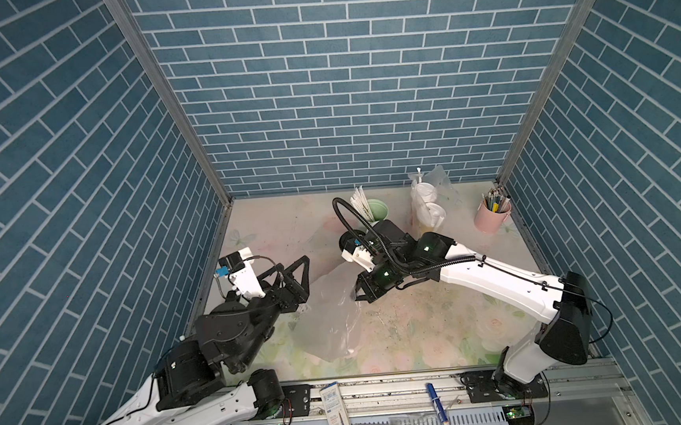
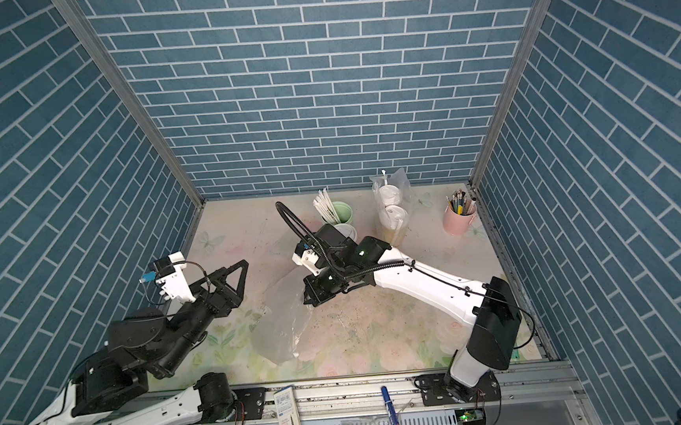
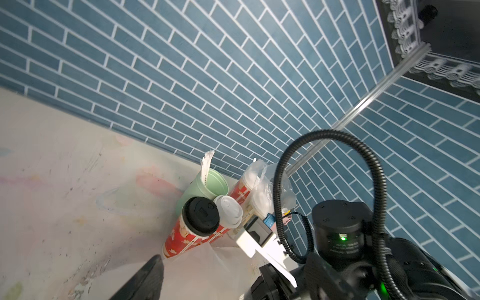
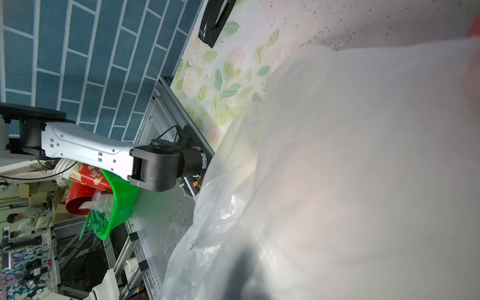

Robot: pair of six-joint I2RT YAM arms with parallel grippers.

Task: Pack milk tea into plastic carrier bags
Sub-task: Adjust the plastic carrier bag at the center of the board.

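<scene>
- The left gripper point(image 1: 304, 271) is hovering with its jaws spread wide, holding nothing.
- The right gripper point(image 1: 356, 293) is pinching closed on the edge of a clear plastic bag point(image 1: 330, 325) in the middle of the floral table point(image 1: 440, 317).
- A black-lidded red cup point(image 3: 181, 237) and a white-lidded cup point(image 3: 228, 211) are standing unbagged beside the mint cup point(image 3: 207, 184).
- Two more cups point(image 1: 427, 215) are sitting inside a second bag point(image 1: 441, 180) by the back wall.

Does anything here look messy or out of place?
Yes: dark specks litter the flowery table mat near the right hand, and a blue pen and a small carton lie on the front metal rail.
</scene>
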